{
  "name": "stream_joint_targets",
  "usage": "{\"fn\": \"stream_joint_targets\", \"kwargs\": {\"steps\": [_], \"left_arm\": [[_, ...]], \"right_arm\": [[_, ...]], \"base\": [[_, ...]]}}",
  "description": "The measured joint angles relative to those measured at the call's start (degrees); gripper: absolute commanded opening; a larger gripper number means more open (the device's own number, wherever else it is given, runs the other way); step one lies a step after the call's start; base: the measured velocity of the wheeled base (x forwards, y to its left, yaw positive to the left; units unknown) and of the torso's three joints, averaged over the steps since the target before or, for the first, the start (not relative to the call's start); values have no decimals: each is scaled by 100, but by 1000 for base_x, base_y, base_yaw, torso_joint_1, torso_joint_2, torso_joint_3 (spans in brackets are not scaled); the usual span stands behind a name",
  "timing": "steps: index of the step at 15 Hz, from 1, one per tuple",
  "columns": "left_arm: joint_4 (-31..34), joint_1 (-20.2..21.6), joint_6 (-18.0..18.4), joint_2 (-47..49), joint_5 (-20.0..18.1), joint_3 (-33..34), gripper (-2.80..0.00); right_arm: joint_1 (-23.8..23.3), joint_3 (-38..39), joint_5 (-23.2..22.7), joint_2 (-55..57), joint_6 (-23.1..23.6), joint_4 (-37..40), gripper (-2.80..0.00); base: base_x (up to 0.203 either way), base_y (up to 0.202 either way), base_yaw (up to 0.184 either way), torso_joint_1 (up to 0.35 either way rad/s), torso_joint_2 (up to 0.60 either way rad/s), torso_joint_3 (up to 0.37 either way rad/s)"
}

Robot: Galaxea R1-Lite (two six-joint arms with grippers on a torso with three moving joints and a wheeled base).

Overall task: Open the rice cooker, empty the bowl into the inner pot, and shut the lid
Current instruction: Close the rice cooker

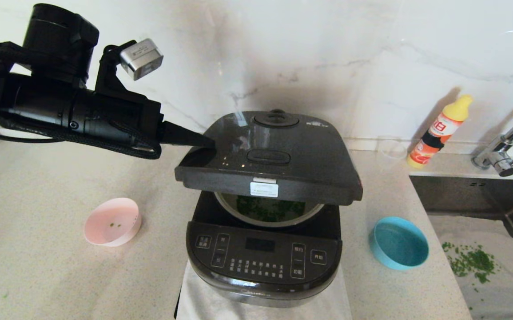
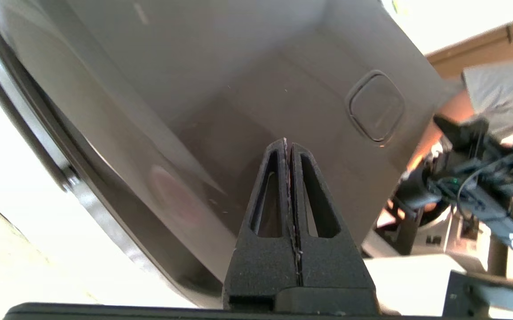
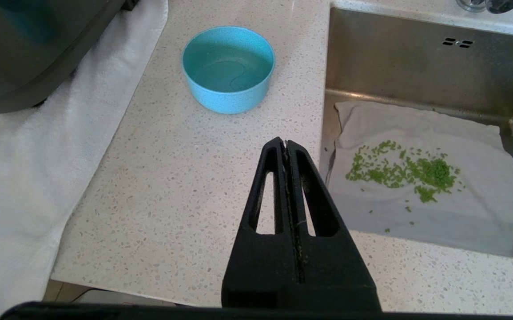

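Left gripper point(image 1: 209, 141), jaws pressed together, tip against lid point(image 1: 278, 153) at centre frame, half lowered; risk of slipping off glossy surface.

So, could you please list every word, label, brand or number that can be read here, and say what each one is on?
Nothing can be quoted with certainty.
Rice cooker front panel: white button markings, too small to read.
Its display: dark, no figures.
White sticker on the lid front edge: print too small.
White marking at the lid's far corner: too small.
Yellow bottle: red label with white characters, too blurred.
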State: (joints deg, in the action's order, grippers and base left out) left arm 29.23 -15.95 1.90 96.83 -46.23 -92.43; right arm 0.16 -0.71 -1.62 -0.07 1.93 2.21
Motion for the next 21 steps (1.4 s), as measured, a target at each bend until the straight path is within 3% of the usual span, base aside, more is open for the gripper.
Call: {"fn": "stream_joint_targets", "kwargs": {"steps": [14,21], "left_arm": [[-166,-136,167,90,114,1262,-280],[-294,-138,169,241,228,1499,-280]], "right_arm": [[0,0,0,0,2,0,-280],[0,0,-3,0,0,0,-280]], "base": [[0,0,0,0,0,0],[0,0,0,0,0,0]]}}
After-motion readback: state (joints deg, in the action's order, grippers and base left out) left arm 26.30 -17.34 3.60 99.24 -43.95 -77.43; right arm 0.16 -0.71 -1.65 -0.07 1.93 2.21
